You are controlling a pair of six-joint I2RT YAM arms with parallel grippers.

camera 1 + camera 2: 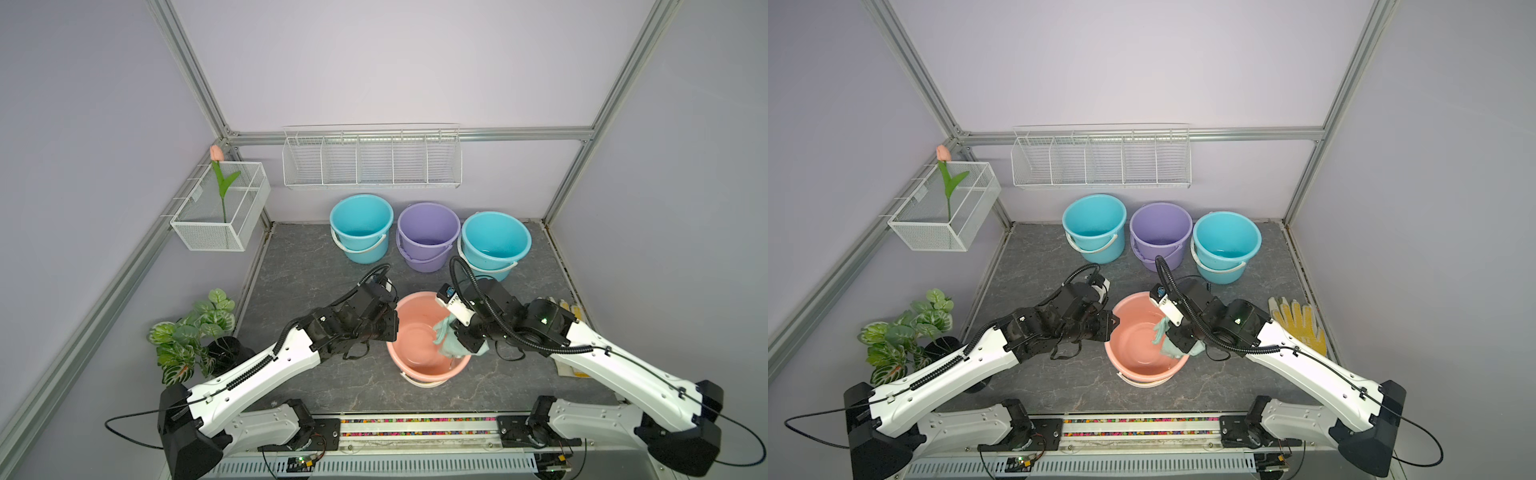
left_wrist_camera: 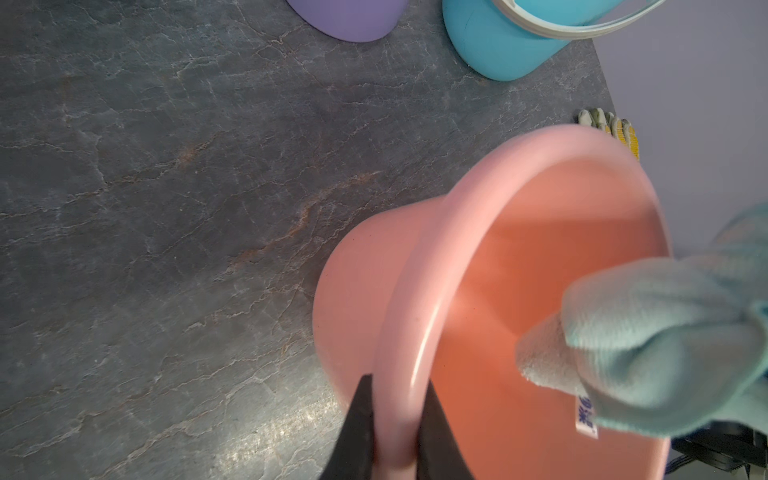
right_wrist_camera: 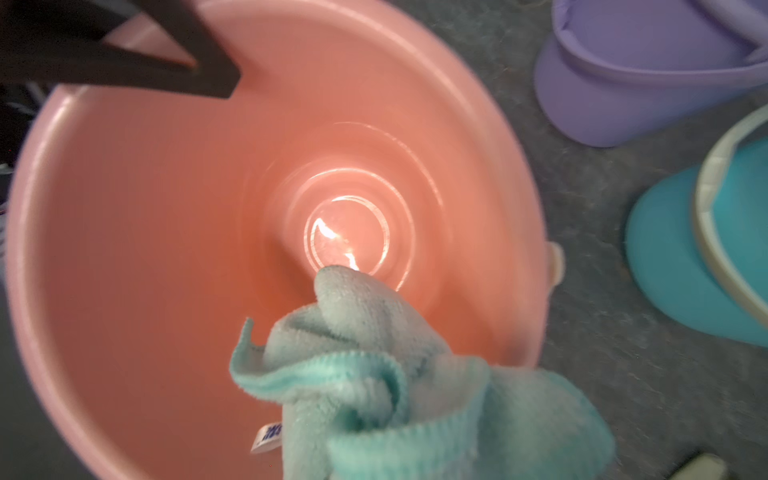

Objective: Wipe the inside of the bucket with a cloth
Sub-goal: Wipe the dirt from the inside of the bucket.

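- The right end effector (image 1: pixel 457 345) is pressed together on a bunch of the mint-green cloth (image 3: pixel 374 374). Its fingers are hidden in the folds.
- The cloth hangs in the mouth of the pink bucket (image 3: pixel 145 249), by the wall on the right arm's side. Its small white tag (image 3: pixel 268 438) shows. I cannot tell if the cloth is rubbing the wall.
- The left end effector (image 2: pixel 395 436) pinches the bucket's rim on the other side, one finger inside and one outside. I think it keeps the bucket from sliding.
- The bucket stands upright on the gray surface (image 1: pixel 316 257).
- Done, I think: the cloth is grabbed, the bucket is held, and the cloth is in.
- Left to do: rub round the wall and the shiny bottom. I cannot tell how much is wiped already.
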